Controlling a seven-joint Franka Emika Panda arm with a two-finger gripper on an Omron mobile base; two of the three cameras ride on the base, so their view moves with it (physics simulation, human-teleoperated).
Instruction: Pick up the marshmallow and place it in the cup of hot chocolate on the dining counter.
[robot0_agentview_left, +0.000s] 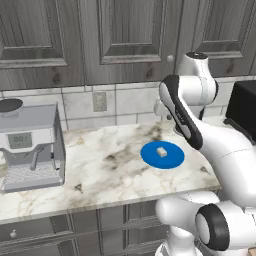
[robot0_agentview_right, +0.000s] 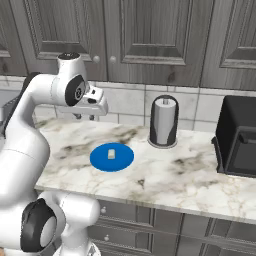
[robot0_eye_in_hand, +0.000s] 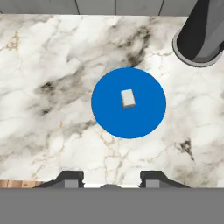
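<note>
Marshmallow (robot0_eye_in_hand: 127, 98) centred on plate (robot0_eye_in_hand: 144, 122), paper-towel holder (robot0_agentview_right: 164, 122) beside, on counter (robot0_agentview_right: 190, 175).

marshmallow (robot0_eye_in_hand: 127, 98) seen lying mid blue plate (robot0_eye_in_hand: 144, 118) | plate set on marble top (robot0_eye_in_hand: 48, 109) | grey cylinder base (robot0_eye_in_hand: 202, 33) seen top right

Marshmallow (robot0_eye_in_hand: 127, 98) sits alone mid blue plate (robot0_eye_in_hand: 109, 118), bare plate all round, open from above. Nearest obstacle: grey cylinder (robot0_eye_in_hand: 202, 37) at 2 o'clock in hand view, well apart. Coffee machine (robot0_agentview_left: 31, 145) far off at 9 o'clock in left base view; black appliance (robot0_agentview_right: 239, 137) at 3 in right base view. Marble top (robot0_eye_in_hand: 52, 113) bare betw. them save for plate and cylinder.
</note>
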